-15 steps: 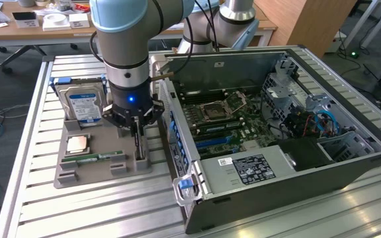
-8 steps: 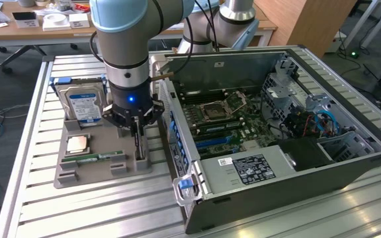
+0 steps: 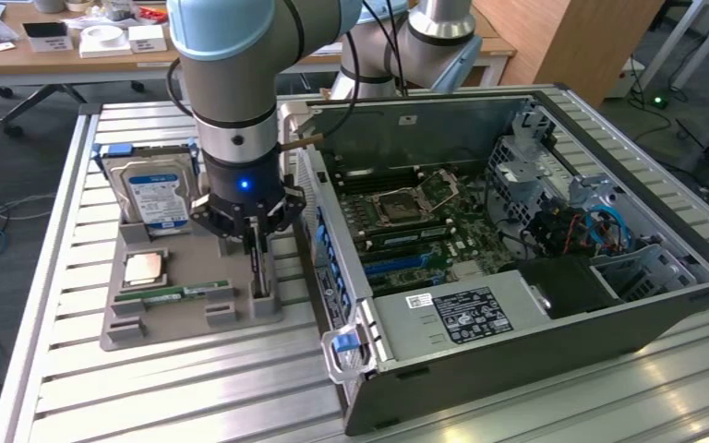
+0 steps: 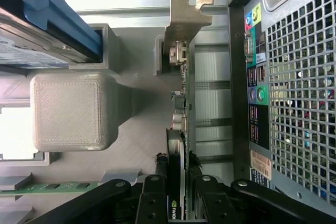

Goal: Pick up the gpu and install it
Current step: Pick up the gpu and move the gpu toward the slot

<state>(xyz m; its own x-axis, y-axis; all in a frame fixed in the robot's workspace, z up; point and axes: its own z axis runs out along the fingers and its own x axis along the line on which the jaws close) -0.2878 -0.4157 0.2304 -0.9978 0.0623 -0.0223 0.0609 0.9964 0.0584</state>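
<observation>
Logging from the biggest thing down. A silver slatted aluminium desk (image 3: 145, 397) carries everything. Toward the exterior view's right lies a black steel tower computer case (image 3: 552, 323), its side panel off and its green motherboard (image 3: 428, 221) open to us. A grey-and-pale-blue robot arm (image 3: 237, 55) reaches down just beside the case, on the exterior view's left of it. Under the arm sits a grey printed plastic parts tray (image 3: 182, 323), and a silver hard drive with a blue-white label (image 3: 158, 198) stands upright at one end.

The gpu (image 4: 181, 103), a thin dark rectangular circuit card, stands on edge in the tray slot nearest the case. Its bent metal end bracket (image 4: 184, 19) is at the end away from the tool. The black two-fingered tool (image 4: 177, 182) straddles the card's upper edge with its fingers against both faces. We judge it closed on the gpu, with the card not yet lifted out.

Handling, by our estimate: light and stiff, but fragile. Small components stud one face, so the hold belongs on bare board along the top edge, with a modest squeeze.
</observation>
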